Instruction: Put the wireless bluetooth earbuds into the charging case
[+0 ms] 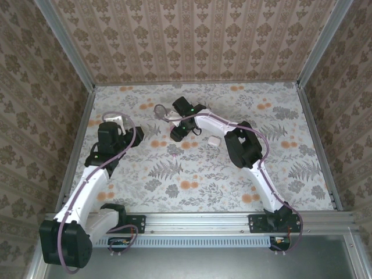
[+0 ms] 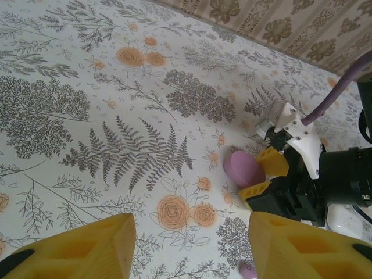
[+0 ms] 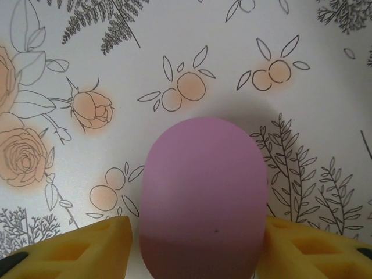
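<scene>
The charging case, a glossy pink oval with its lid down, lies on the floral table. My right gripper is closing on it, one yellow finger beside each long side. The left wrist view shows that case sticking out from the right gripper. My left gripper hangs open over bare table to the case's left, with nothing between its fingers. One tiny pale pink earbud lies on the table beside the left gripper's right finger. From above, the right gripper is at mid-table.
A small white rounded piece lies just right of the right gripper, under its forearm. Patterned walls close in the table at the back and both sides. Open table stretches in front of both grippers.
</scene>
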